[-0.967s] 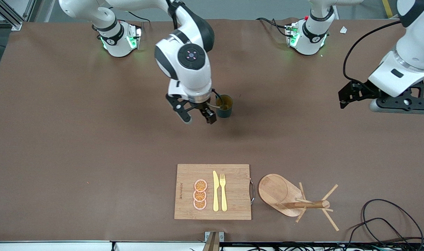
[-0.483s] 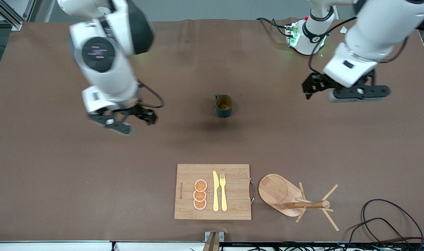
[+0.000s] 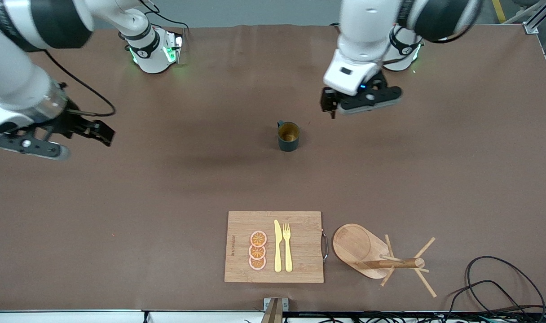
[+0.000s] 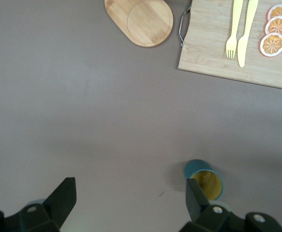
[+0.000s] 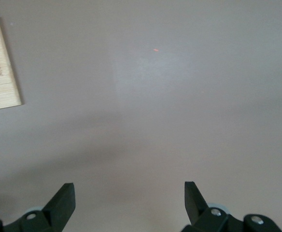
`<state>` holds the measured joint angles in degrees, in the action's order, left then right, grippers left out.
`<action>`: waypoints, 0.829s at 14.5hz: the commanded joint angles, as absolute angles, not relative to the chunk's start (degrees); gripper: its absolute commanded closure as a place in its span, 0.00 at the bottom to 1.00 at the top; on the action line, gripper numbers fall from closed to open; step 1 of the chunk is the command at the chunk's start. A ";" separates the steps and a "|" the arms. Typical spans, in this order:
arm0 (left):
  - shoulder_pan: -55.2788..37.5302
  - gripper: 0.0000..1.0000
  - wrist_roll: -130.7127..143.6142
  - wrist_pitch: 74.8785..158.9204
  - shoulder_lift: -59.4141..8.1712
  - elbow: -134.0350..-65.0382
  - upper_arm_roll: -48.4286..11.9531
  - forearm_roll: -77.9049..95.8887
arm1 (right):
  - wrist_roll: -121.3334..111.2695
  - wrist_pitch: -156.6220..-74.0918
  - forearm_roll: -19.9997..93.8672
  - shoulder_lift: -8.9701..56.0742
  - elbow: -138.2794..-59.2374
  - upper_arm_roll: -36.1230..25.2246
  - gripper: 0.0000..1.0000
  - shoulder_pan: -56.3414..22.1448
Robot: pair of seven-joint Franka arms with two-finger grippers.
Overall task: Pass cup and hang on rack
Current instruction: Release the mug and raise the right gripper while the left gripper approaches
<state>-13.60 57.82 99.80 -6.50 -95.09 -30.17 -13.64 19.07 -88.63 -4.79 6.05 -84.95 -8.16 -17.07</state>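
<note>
The cup stands free on the worktop. Both pincers, left and right, are spread wide, empty; the left should be centred over the rim before being closed.

My left gripper hangs over the bare brown tabletop with its fingers spread wide and nothing between them. The cup stands upright well below the gripper and off to one side, not touching it. Near the table's edge lie the rack base and the cutting board, carrying a fork, a knife and orange slices.
</note>
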 commanded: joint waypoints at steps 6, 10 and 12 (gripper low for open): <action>-33.02 0.00 99.60 100.55 -19.05 -95.27 -30.15 -31.88 | 6.34 -89.74 -4.04 3.78 -87.80 -6.85 0.00 -7.04; -40.15 0.00 112.13 100.20 -24.51 -97.55 -30.15 -40.14 | 3.71 -86.58 -4.04 2.73 -87.98 -6.86 0.00 -4.32; -42.88 0.00 116.96 100.20 -25.57 -100.18 -30.23 -43.75 | 2.38 -86.22 -4.13 2.37 -87.63 -6.85 0.00 -4.04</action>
<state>-41.08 113.10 100.18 -25.47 -97.90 -30.32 -40.24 4.15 -86.47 -4.59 4.62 -86.20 -7.99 -5.56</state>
